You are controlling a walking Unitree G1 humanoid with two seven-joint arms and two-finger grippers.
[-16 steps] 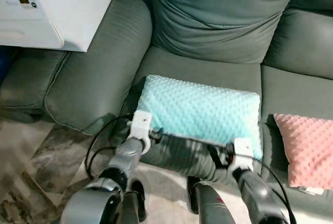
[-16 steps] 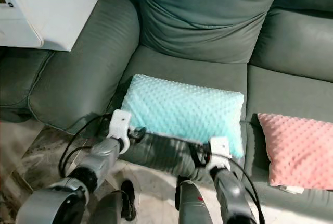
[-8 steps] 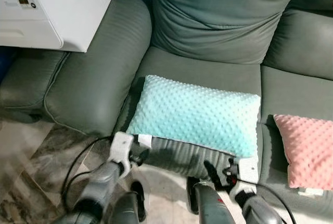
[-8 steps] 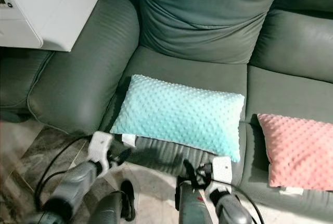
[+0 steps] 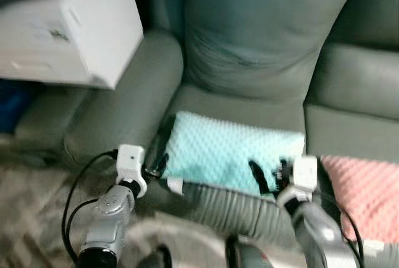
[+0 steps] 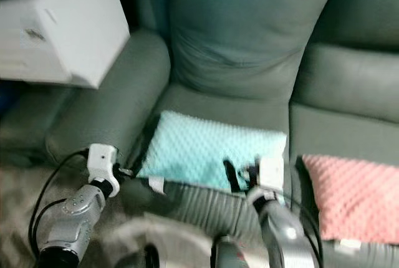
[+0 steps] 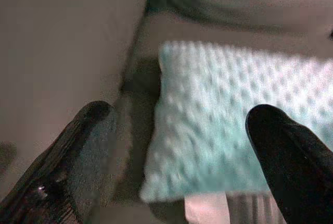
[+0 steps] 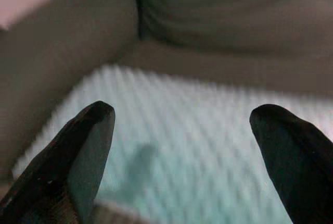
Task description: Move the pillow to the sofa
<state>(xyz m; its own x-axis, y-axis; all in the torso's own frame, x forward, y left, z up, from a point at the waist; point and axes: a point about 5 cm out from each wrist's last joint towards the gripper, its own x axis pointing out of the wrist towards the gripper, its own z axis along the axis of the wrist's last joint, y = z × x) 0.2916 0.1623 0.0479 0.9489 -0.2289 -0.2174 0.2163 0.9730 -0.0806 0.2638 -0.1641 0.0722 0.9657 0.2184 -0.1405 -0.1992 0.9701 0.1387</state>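
The teal pillow (image 5: 227,154) is seen lying flat on the seat of the grey sofa (image 5: 249,37), near the seat's front edge and just beside the left armrest (image 5: 121,115). A white tag (image 5: 175,186) is seen at the pillow's front left corner. The left gripper (image 5: 154,167) is held off the pillow's left end with its jaws spread wide and nothing between them. The right gripper (image 5: 269,177) is held over the pillow's front right part, jaws likewise released, and no contact with the pillow is shown. A pink pillow (image 5: 368,190) is seen on the next seat to the right, apart from the teal one. A white box (image 5: 68,28) is seen beyond the armrest at the sofa's left end. The head views are blurred.
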